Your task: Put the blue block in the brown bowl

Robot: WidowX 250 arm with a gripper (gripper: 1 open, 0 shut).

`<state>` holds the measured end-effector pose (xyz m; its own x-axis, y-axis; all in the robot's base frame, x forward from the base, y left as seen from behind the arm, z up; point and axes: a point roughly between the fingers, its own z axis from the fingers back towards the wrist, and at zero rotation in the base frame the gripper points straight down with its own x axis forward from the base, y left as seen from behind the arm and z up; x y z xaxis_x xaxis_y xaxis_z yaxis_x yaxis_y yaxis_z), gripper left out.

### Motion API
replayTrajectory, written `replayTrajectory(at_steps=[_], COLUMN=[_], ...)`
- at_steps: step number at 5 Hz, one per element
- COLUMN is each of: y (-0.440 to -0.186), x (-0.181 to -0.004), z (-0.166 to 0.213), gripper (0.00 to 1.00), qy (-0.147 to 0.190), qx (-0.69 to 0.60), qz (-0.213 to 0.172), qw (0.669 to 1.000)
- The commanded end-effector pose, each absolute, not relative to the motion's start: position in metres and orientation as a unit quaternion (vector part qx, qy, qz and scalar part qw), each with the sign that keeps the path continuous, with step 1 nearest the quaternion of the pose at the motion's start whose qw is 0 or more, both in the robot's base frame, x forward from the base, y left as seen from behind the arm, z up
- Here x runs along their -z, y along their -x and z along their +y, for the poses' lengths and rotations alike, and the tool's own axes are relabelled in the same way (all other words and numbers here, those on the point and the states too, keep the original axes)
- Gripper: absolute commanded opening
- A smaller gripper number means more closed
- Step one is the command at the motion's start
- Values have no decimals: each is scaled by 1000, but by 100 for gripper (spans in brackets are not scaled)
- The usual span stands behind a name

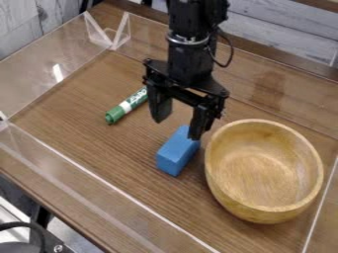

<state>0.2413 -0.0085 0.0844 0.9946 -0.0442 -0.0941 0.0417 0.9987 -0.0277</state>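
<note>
A small bright-blue block [176,155] lies on the wooden table, just left of the brown bowl [264,169]. The bowl is round, light wood with a thick rim, and holds nothing. My black gripper [183,114] points straight down right above the block's far end. Its two fingers [201,121] stand wide apart with nothing between them, and their tips hang close over the block's top. The block's far end is partly hidden behind the fingers.
A green-and-white marker pen [133,101] lies left of the gripper. Clear plastic walls [53,158] fence the table at the left and front. A clear stand [106,32] sits at the back left.
</note>
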Motion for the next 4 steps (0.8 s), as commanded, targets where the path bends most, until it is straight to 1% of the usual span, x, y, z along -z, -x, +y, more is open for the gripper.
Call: replayTrajectory(at_steps=[1, 4], y=[-243, -240], x=[-85, -61], z=[-10, -10], gripper=[100, 100], qy=[15, 21], qx=[35, 48], qz=[36, 40], qw=[999, 998])
